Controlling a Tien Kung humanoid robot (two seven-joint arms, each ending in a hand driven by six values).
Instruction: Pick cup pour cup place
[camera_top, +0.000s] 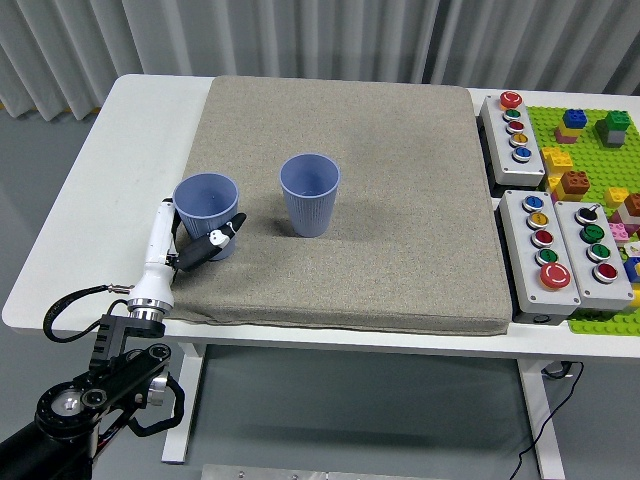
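The left hand's dark fingers curl around the near side of the left blue cup, and the hand's white body lies along the cup's left flank, so the left hand clasps the cup low on its wall. The cup stands upright, its mouth open to the camera, at the left edge of the grey mat; whether its base rests on the mat or is just clear of it cannot be told. From there the white body runs down and toward the camera to a silver wrist collar, and the black arm goes on off the lower left corner, with a black cable looping beside it.

The second blue cup stands upright to the right, near but well apart from the held one, with bare mat between them. The mat lies open behind and to the right of both cups. The white table shows a bare strip left of the mat. On the right side sit button boxes and a green brick baseplate with coloured bricks.
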